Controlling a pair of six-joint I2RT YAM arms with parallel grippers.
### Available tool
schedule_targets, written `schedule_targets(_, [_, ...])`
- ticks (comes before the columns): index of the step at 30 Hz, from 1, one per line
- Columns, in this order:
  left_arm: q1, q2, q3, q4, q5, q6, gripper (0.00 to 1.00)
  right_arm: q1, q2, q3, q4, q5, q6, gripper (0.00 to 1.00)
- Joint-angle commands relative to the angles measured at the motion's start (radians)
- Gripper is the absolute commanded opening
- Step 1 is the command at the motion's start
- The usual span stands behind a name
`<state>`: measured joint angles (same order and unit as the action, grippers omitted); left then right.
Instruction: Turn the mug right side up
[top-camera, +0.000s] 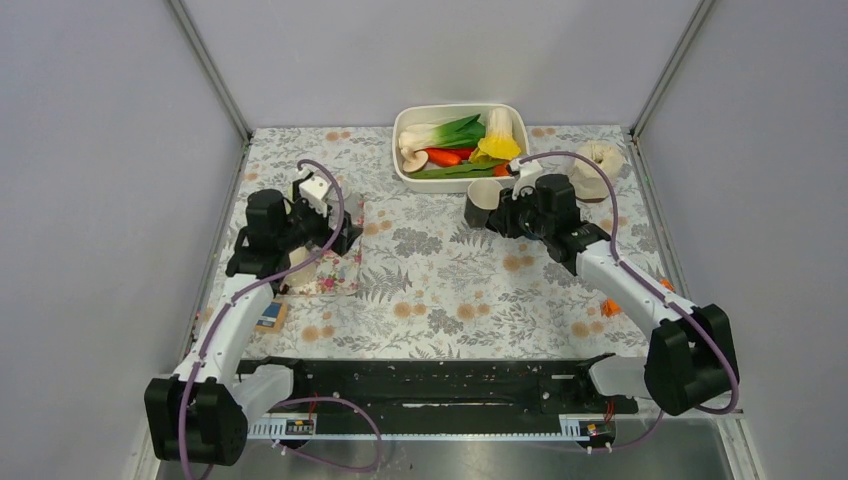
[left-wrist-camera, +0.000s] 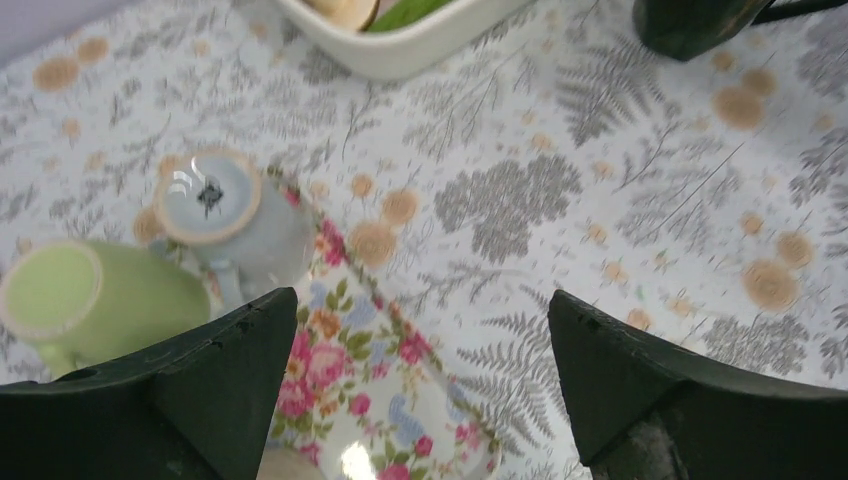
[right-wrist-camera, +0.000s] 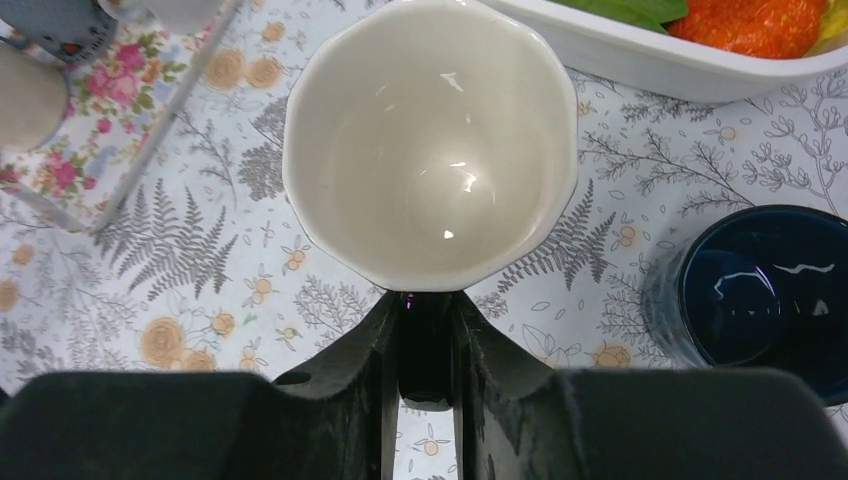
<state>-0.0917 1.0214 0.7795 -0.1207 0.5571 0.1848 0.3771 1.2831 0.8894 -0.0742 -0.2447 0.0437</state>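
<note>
No readable text, label, brand, number or sign shows in any view.

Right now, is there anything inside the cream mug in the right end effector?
Nothing visible: the cream mug shows a bare, glossy interior down to its bottom. The right end effector is shut at its near rim. The mug's handle shows between the fingers; whatever lies beneath the mug is covered.
</note>
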Motion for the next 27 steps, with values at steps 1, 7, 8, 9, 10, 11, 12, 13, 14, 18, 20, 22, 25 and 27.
schedule_targets(1, [0.045, -0.009, -0.038, -0.081, -0.024, 0.146, 0.99, 0.017, 0.029, 0.035, 0.140, 0.079, -0.060, 0.00])
schedule_targets(7, [0.069, -0.039, -0.038, -0.145, -0.076, 0.213, 0.99, 0.023, 0.119, 0.085, 0.099, 0.104, -0.063, 0.00])
schedule_targets(8, [0.077, -0.050, -0.052, -0.133, -0.077, 0.208, 0.99, 0.023, 0.126, 0.086, 0.102, 0.106, -0.062, 0.00])
schedule_targets(9, [0.086, -0.062, -0.070, -0.121, -0.067, 0.206, 0.99, 0.025, 0.133, 0.085, 0.110, 0.110, -0.062, 0.00])
schedule_targets(10, [0.091, -0.075, -0.081, -0.108, -0.057, 0.204, 0.99, 0.028, 0.139, 0.085, 0.115, 0.116, -0.062, 0.00])
schedule_targets(11, [0.092, -0.080, -0.090, -0.099, -0.049, 0.201, 0.99, 0.031, 0.142, 0.087, 0.115, 0.122, -0.063, 0.00])
schedule_targets(12, [0.092, -0.087, -0.093, -0.097, -0.041, 0.202, 0.99, 0.034, 0.149, 0.090, 0.115, 0.125, -0.064, 0.00])
schedule_targets(13, [0.092, -0.090, -0.093, -0.099, -0.035, 0.201, 0.99, 0.037, 0.156, 0.093, 0.114, 0.130, -0.064, 0.00])
schedule_targets(14, [0.092, -0.091, -0.094, -0.103, -0.030, 0.199, 0.99, 0.041, 0.166, 0.095, 0.115, 0.136, -0.064, 0.00])
schedule_targets(18, [0.120, -0.089, -0.103, -0.095, -0.009, 0.192, 0.99, 0.052, 0.207, 0.110, 0.119, 0.159, -0.061, 0.00])
schedule_targets(20, [0.128, -0.085, -0.104, -0.096, 0.005, 0.191, 0.99, 0.057, 0.226, 0.115, 0.125, 0.176, -0.061, 0.00])
schedule_targets(22, [0.135, -0.083, -0.103, -0.095, 0.016, 0.188, 0.99, 0.063, 0.238, 0.117, 0.129, 0.189, -0.062, 0.00])
schedule_targets(25, [0.140, -0.083, -0.105, -0.091, 0.026, 0.185, 0.99, 0.070, 0.253, 0.120, 0.128, 0.202, -0.062, 0.00])
schedule_targets(27, [0.142, -0.082, -0.108, -0.089, 0.034, 0.186, 0.99, 0.075, 0.259, 0.120, 0.130, 0.208, -0.061, 0.00])
